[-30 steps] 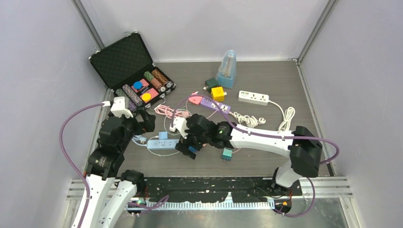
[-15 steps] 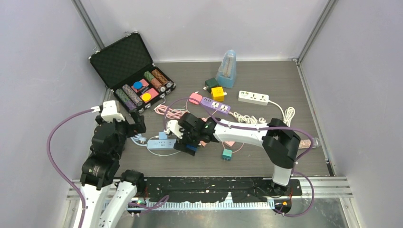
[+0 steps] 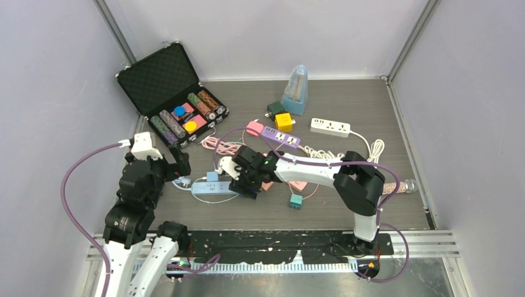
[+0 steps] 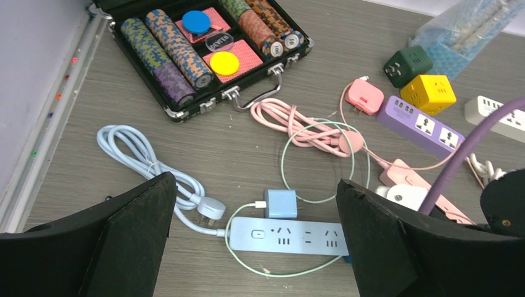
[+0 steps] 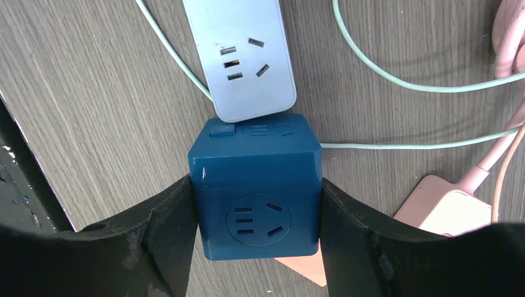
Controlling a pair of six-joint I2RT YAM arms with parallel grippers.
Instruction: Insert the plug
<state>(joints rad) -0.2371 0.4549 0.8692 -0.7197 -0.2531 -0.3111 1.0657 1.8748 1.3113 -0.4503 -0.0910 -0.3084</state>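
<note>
My right gripper [image 5: 257,229] is shut on a dark blue cube plug [image 5: 255,185], its fingers pressed on both sides. The cube sits at the right end of the light blue power strip [image 5: 238,55], its top edge overlapping the strip's end. In the top view the right gripper [image 3: 246,185] holds the cube [image 3: 247,190] at the strip [image 3: 213,187]. My left gripper [image 4: 254,247] is open and empty above the strip [image 4: 288,234], well clear of it. A light blue charger [image 4: 280,203] lies beside the strip. The cube's prongs are hidden.
An open black case of poker chips [image 3: 179,93] stands back left. A purple strip [image 3: 280,136], white strip [image 3: 330,127], yellow cube [image 3: 283,121], dark green cube [image 3: 275,109], teal cube [image 3: 295,201], pink cables [image 3: 220,145] and a metronome [image 3: 296,90] lie around.
My right gripper has come down and closed on the blue cube at the strip's right end. The left arm drew back to the left.
</note>
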